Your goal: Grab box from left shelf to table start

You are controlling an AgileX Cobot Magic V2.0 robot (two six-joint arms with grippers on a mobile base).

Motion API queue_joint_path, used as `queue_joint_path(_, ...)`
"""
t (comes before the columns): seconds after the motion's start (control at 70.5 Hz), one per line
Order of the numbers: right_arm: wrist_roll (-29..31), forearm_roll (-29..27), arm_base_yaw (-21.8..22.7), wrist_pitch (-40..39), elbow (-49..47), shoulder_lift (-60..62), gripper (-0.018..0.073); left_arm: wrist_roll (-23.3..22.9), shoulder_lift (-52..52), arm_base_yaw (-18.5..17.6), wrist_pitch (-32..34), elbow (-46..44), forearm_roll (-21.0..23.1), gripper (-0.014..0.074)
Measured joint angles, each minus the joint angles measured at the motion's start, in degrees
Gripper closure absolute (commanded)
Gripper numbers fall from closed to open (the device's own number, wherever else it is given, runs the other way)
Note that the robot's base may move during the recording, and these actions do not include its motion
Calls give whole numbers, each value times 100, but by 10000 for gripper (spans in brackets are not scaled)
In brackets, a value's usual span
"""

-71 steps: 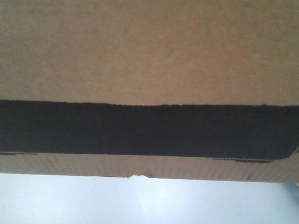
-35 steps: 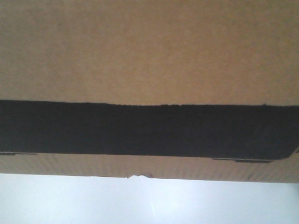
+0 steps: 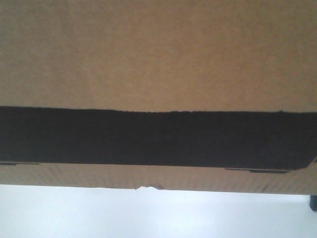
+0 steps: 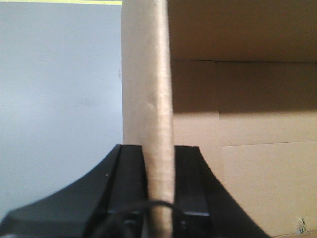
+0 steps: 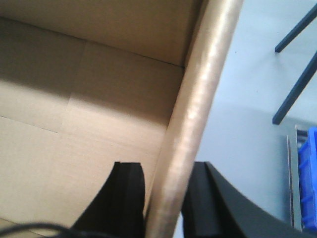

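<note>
Pinching opposite walls of the box, left claw and right claw clamped, inner floor visible

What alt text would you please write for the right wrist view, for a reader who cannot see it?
The right gripper is shut on the side wall of the open brown box, one black finger inside and one outside. Beyond the wall lie a pale surface, dark slanted legs and a blue bin.

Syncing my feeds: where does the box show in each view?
Front: box fills the upper part, black band across.
Left wrist: box wall upright at centre, between left fingers.
Right wrist: box wall slanting, between right fingers.
Shared: pale surface beside the box.
</note>
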State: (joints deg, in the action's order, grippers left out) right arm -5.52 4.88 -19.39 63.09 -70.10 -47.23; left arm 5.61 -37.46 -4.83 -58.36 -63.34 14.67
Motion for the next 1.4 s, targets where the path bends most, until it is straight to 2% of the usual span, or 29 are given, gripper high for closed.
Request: queue_joint_path(1.403,4,0,0,0,0,0,489,0,0,0,0,0,0,693)
